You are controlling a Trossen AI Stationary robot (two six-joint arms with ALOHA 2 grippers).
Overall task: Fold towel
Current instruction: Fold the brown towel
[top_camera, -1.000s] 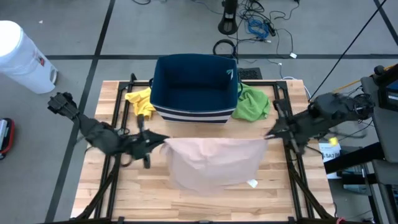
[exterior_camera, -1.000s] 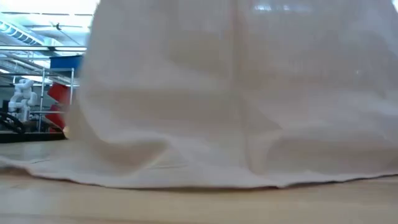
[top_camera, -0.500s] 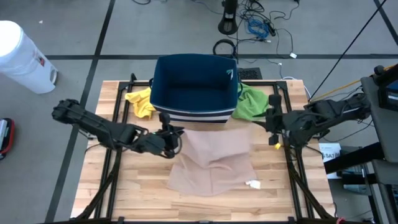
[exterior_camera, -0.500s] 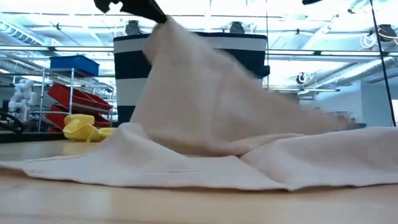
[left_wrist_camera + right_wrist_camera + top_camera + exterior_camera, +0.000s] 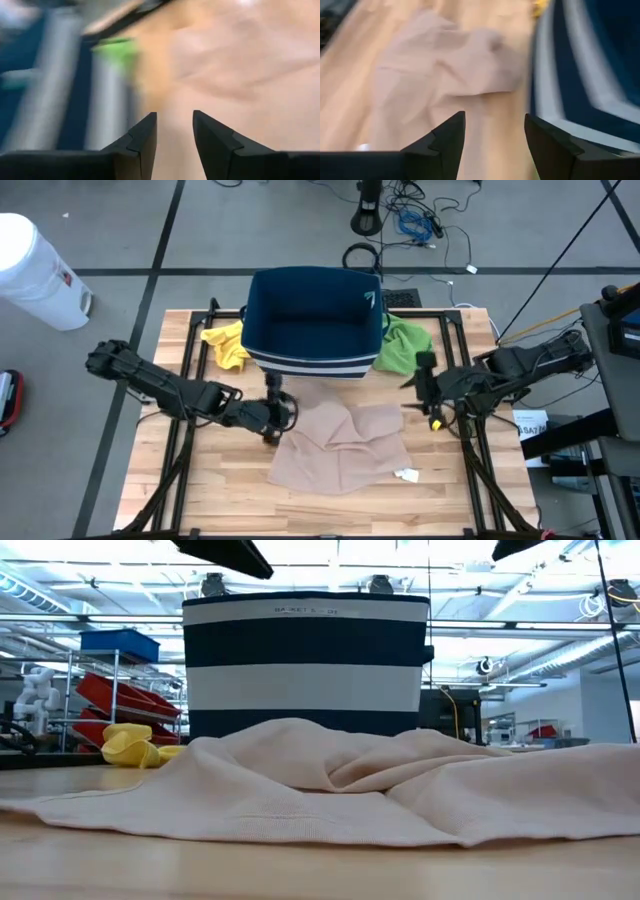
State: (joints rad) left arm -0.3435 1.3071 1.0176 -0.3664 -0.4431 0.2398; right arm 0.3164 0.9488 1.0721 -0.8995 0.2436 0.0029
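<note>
On your wooden worktop (image 5: 210, 500) the towel (image 5: 345, 445) lies bunched between your left hand (image 5: 278, 412) and right hand (image 5: 422, 392), both apart and empty, so folding is barely begun.

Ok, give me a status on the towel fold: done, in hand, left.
Done: nothing tidy; the beige towel lies rumpled on the table in front of the striped basket, with no clean fold. In hand: nothing; the left hand sits open at the towel's left edge, and the right hand is open off its right side. Left: grip the edges again, fold the towel flat.
</note>
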